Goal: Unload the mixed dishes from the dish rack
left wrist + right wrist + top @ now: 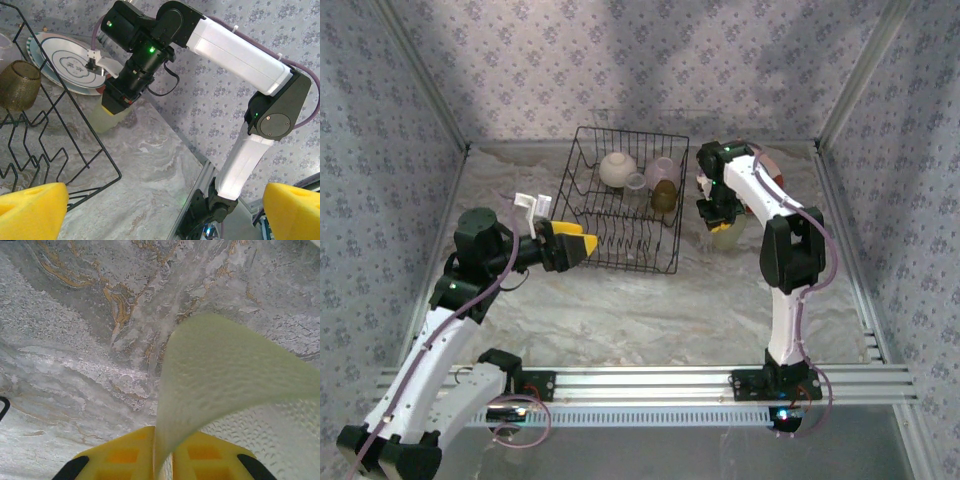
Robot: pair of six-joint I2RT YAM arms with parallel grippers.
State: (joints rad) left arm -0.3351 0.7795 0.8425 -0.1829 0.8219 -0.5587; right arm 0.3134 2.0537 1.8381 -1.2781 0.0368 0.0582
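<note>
The black wire dish rack (582, 190) stands at the back middle of the table. In it sit a cream bowl (617, 168), a lavender cup (662, 170) and an amber cup (664, 196). Right of the rack, my right gripper (720, 222) points down, shut on the wall of a yellowish cup (225, 375) low over the tabletop. That cup (107, 120) also appears below the right wrist in the left wrist view. Behind it lie stacked plates (70, 65). My left gripper (582, 245) hangs open at the rack's front left corner, its fingers (30, 210) holding nothing.
The marbled tabletop (650, 310) stretches from the rack to the metal rail (650, 382) at the near edge. Patterned walls close in the left, back and right sides. The right arm (785, 250) rises from its base along the right side.
</note>
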